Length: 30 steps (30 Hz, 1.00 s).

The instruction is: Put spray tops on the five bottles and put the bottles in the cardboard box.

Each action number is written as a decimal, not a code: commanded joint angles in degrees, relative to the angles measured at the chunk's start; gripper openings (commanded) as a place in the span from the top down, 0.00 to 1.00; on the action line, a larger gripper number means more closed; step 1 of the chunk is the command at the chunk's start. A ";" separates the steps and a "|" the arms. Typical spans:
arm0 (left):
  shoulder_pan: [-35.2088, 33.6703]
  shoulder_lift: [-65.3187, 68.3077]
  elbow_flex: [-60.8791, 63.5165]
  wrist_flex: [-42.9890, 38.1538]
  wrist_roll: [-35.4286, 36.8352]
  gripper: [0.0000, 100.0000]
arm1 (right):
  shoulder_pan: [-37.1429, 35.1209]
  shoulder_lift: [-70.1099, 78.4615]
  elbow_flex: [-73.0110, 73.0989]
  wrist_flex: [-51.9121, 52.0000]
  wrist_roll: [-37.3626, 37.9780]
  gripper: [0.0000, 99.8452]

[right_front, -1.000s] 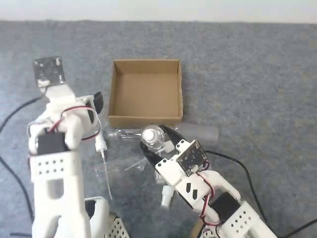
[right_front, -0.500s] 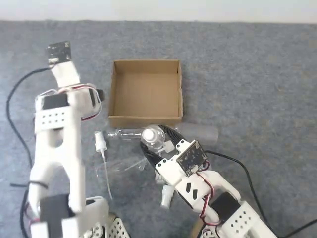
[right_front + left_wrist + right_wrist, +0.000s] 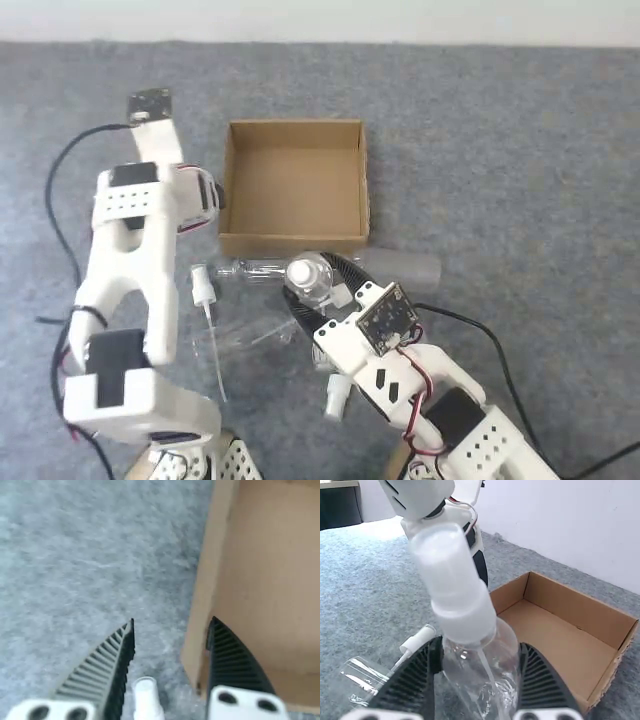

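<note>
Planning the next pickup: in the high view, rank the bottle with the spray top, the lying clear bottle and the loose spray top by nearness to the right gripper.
1. Bottle with the spray top: held between the right gripper fingers.
2. Lying clear bottle: just beside, along the cardboard box front wall.
3. Loose spray top: beyond that bottle, on the same side.

Bright, even, soft light over the grey carpet (image 3: 500, 150), faint diffuse shadows beside the cardboard box (image 3: 292, 243) and beneath the arms, small white glints on the clear bottle (image 3: 475, 660), brightly lit white wall (image 3: 560, 520) behind
</note>
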 commanded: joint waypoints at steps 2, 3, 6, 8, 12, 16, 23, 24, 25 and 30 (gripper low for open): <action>3.78 1.05 -3.38 0.79 -0.53 0.78 | 3.12 -0.04 -1.14 -0.75 0.62 0.96; 4.22 1.14 -3.38 0.79 -0.53 0.78 | 3.56 -0.13 -1.14 -0.75 0.62 0.96; 4.13 0.26 -3.47 0.88 -0.44 0.78 | 3.91 -0.13 -1.14 -0.75 0.62 0.96; 3.69 -1.32 -3.47 0.88 -0.44 0.78 | 3.91 -0.13 -1.14 -0.75 0.62 0.96; 0.35 -5.36 -3.47 0.88 -0.18 0.78 | 3.91 -0.13 -1.14 -0.75 0.62 0.96; -3.25 -7.82 -3.47 0.62 -0.18 0.78 | 3.91 -0.13 -1.14 -0.75 0.62 0.96; -7.30 -8.18 -3.47 0.44 -0.53 0.78 | 3.91 -0.13 -1.14 -0.75 0.62 0.96; -7.30 -8.18 -3.30 0.44 -0.62 0.78 | 3.91 -0.13 -1.14 -0.75 0.62 0.96; -7.30 -8.18 -3.03 0.44 -0.62 0.78 | 3.91 -0.13 -1.14 -0.75 0.62 0.96; -6.59 -8.18 -0.22 -1.67 -1.41 0.78 | 3.91 -0.13 -1.14 -0.75 0.62 0.96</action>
